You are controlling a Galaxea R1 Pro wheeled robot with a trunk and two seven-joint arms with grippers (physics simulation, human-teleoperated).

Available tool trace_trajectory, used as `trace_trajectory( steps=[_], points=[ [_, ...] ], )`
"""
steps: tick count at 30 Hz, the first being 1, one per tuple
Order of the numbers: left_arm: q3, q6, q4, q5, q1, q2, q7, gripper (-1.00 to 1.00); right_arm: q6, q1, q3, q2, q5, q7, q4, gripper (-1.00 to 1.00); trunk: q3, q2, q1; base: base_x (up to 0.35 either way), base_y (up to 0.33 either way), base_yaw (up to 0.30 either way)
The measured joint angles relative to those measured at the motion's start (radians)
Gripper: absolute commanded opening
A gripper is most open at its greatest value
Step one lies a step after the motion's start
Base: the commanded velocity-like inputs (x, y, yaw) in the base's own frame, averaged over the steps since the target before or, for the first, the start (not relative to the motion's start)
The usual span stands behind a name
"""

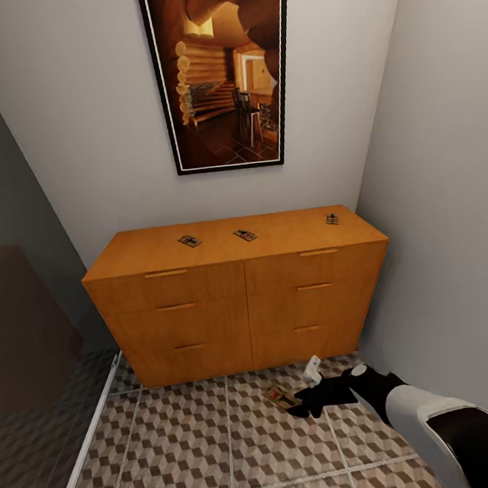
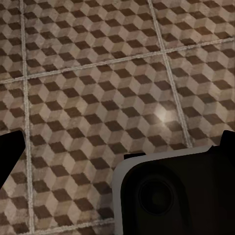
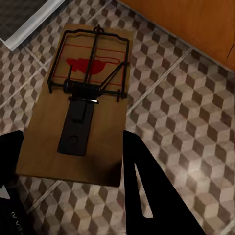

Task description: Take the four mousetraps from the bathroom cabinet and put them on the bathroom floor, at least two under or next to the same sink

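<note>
Cabinet [image 1: 237, 296] top, frame centre: three mousetraps [image 1: 190, 240] | held trap [image 1: 281, 397] lower right: light, stiff board; grip long edges, avoid wire | right gripper [image 1: 302, 405]: jaws closed on board edges, trap held above floor | left gripper: jaw state indeterminate.

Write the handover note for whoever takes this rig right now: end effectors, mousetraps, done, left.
Right end effector: above the floor, fingers closed on the edges of one mousetrap, which is held in the air in front of the cabinet.
Left end effector: over bare tiles, nothing between its fingers.
Three mousetraps sit on the cabinet top.
Done: one trap taken from the cabinet.
Left: put the held trap on the floor and move the other three down; put at least two at the sink.
</note>
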Motion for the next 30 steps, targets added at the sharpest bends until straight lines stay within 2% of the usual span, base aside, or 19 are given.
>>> trace_trajectory(
  steps=[3, 6, 9, 14, 18, 22, 23, 25, 27, 29, 30],
  points=[
    [0.000, -0.001, 0.000, 0.000, 0.000, 0.002, -0.001, 1.00, -0.106, 0.098, -0.002, -0.012, 0.003, -0.044, 0.002, -1.00, 0.000, 0.000, 0.000, 0.000, 0.000, 0.000],
    [0.000, -0.001, 0.000, 0.000, 0.000, 0.005, -0.001, 1.00, -0.144, 0.174, -0.001, -0.020, 0.003, -0.080, 0.002, -1.00, 0.000, 0.000, 0.000, 0.000, 0.000, 0.000],
    [0.000, -0.001, 0.000, -0.001, 0.000, 0.006, -0.002, 1.00, -0.174, 0.224, -0.006, -0.026, 0.000, -0.118, 0.002, -1.00, 0.000, 0.000, 0.000, 0.000, 0.000, 0.000],
    [0.003, 0.000, -0.001, 0.000, 0.000, 0.006, 0.000, 1.00, -0.273, 0.318, -0.004, -0.046, 0.000, -0.200, 0.003, -1.00, 0.000, 0.000, 0.000, 0.000, 0.000, 0.000],
    [0.007, 0.001, -0.002, 0.001, 0.000, 0.003, 0.001, 1.00, -0.317, 0.370, -0.008, -0.051, -0.004, -0.256, 0.003, -1.00, 0.000, 0.000, 0.000, 0.000, 0.000, 0.000],
    [0.007, 0.007, -0.006, -0.001, -0.001, -0.013, 0.002, 1.00, -0.387, 0.428, -0.008, -0.053, -0.009, -0.309, 0.004, -1.00, 0.000, 0.000, 0.000, 0.000, 0.000, 0.000],
    [0.004, 0.087, -0.037, -0.005, -0.001, -0.031, 0.003, 1.00, -0.413, 0.451, -0.008, -0.053, -0.022, -0.333, 0.005, -1.00, 0.000, 0.000, 0.000, 0.000, 0.000, 0.000],
    [0.007, 0.281, -0.146, -0.002, -0.003, -0.041, 0.007, 1.00, -0.424, 0.466, -0.012, -0.053, -0.050, -0.365, 0.005, -1.00, 0.000, 0.000, 0.000, 0.000, 0.000, 0.000],
    [0.008, 0.409, -0.239, -0.001, -0.003, -0.044, 0.009, 1.00, -0.427, 0.475, -0.013, -0.053, -0.069, -0.381, 0.005, -1.00, 0.000, 0.000, 0.000, 0.000, 0.000, 0.000],
    [0.007, 0.676, -0.443, -0.001, -0.004, -0.047, 0.010, 1.00, -0.431, 0.491, -0.013, -0.053, -0.127, -0.404, 0.004, -1.00, 0.000, 0.000, 0.000, 0.000, 0.000, 0.000],
    [0.006, 0.743, -0.499, -0.001, -0.004, -0.047, 0.010, 1.00, -0.432, 0.495, -0.013, -0.054, -0.149, -0.409, 0.004, -1.00, 0.000, 0.000, 0.000, 0.000, 0.000, 0.000]
  ],
)
